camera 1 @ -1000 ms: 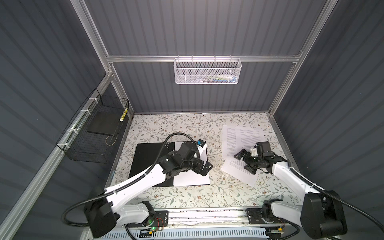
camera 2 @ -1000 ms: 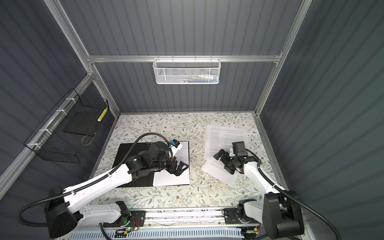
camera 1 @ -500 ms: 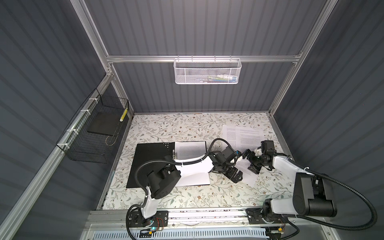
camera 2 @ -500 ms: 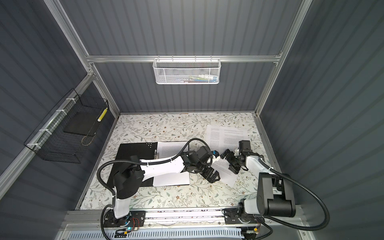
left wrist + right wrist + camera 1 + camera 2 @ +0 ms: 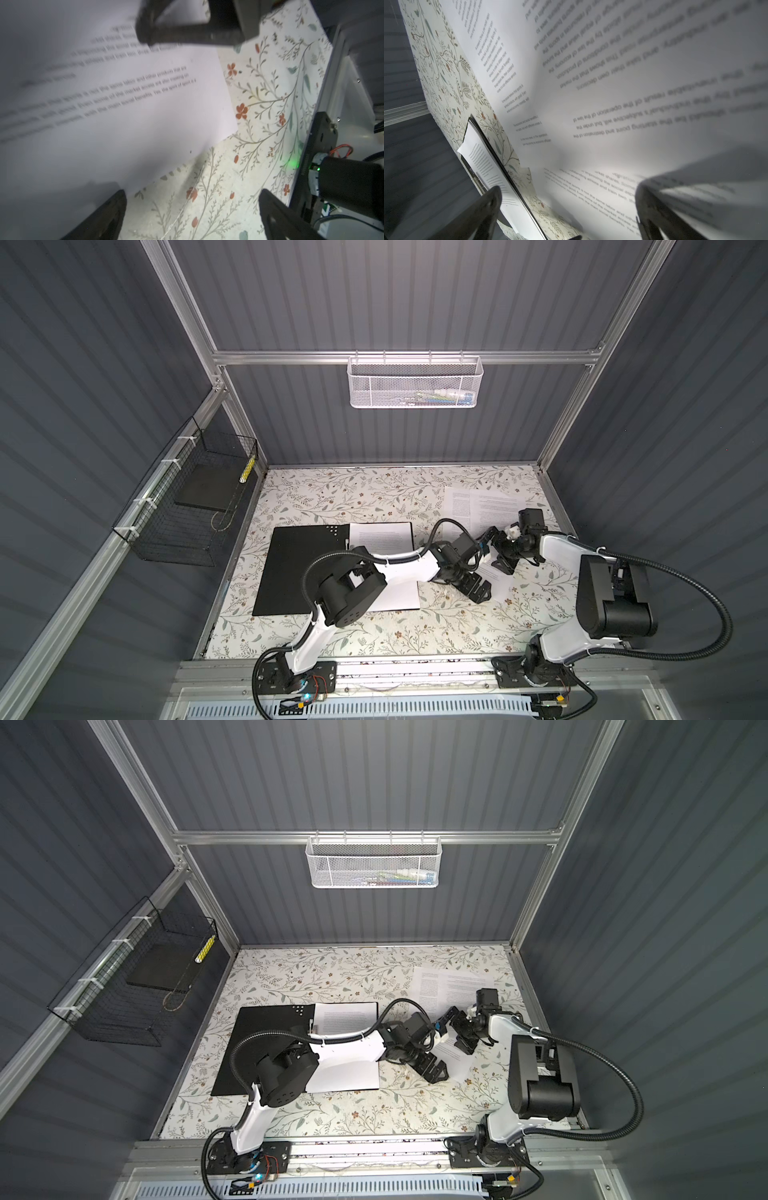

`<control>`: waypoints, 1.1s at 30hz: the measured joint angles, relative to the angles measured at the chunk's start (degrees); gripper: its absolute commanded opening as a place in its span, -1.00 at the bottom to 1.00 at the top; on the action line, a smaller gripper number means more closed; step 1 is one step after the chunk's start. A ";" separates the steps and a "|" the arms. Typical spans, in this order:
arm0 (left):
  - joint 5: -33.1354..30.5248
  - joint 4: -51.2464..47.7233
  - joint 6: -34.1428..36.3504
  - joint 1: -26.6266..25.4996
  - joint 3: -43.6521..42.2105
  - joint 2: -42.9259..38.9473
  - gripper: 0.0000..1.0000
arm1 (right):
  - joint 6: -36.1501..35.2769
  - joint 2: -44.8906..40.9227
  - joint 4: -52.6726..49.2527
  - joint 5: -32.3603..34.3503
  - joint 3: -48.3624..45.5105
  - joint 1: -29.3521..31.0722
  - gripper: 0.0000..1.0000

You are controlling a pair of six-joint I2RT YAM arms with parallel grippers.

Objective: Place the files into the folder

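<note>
**Operator:** Which step is in hand?

**Technician:** The fetching of a further sheet is judged to be in hand. The folder (image 5: 286, 568) is laid open on the left of the bench (image 5: 374, 626). One printed sheet (image 5: 380, 537) is already seated in its right half. The remaining files (image 5: 478, 506) are spread on the right of the bench, partly overlapped and apart from the folder.

**Operator:** How are the pincers set?

**Technician:** The left pincer (image 5: 478, 593) is reached across the middle, with its jaws spread wide and nothing held between them. In the left wrist view, one of its fingers (image 5: 108, 214) is seen at the edge of the nearest loose sheet (image 5: 124, 114). Whether the paper is touched cannot be told. The right pincer (image 5: 497, 551) is likewise spread and empty. It is poised over the same sheet, just beside the left pincer.

**Operator:** What is called for by the next move?

**Technician:** The sheet lies flat, so an edge must be raised off the bench before it can be pinched. It is advised that the sheet be pinned by one pincer while a corner is nipped by the other. Only one sheet should be taken. Clearance must be kept between the two pincers, since they are close together. The sheet is then to be carried across to the folder and laid squarely on the sheet seated there.
</note>
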 measured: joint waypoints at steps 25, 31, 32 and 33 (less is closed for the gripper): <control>-2.49 -2.71 0.57 0.17 9.22 0.76 0.99 | 1.07 -6.51 0.31 -1.62 -3.39 -0.92 0.98; -2.10 -1.53 2.71 -0.07 11.91 3.76 0.99 | -0.15 -11.74 -2.51 0.57 -6.69 -5.84 0.98; -1.75 -1.36 3.02 -0.31 11.93 3.89 0.99 | -0.44 -12.59 -3.32 1.03 -7.13 -6.60 0.98; -1.31 -1.16 3.19 -0.50 11.93 4.02 0.99 | -0.76 -13.38 -4.04 1.51 -7.52 -7.30 0.98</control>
